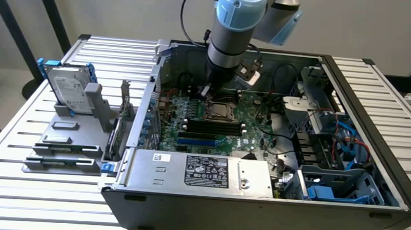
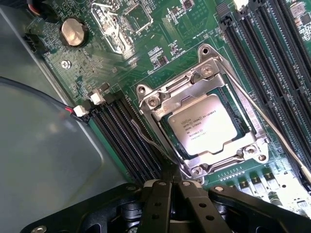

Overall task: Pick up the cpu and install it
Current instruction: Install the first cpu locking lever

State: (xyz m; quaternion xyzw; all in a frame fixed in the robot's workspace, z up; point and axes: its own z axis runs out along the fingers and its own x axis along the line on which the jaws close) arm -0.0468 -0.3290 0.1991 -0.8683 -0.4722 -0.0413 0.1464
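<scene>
One computer case (image 1: 257,211), one cpu (image 2: 206,125) in its socket, one hard drive (image 1: 69,91), one coin battery (image 2: 74,32), one pincer (image 2: 171,187).

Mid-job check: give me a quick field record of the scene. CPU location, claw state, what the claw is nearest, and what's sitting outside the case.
cpu: seated in the motherboard socket, silver top up, inside the metal frame
socket frame: closed around the chip
claw: shut, holding nothing, just above the board at the socket's edge
arm: reaching down into the open computer case
motherboard: green, memory slots on both sides of the socket
outside case: hard drive upright in a grey holder, at the exterior view's left
</scene>
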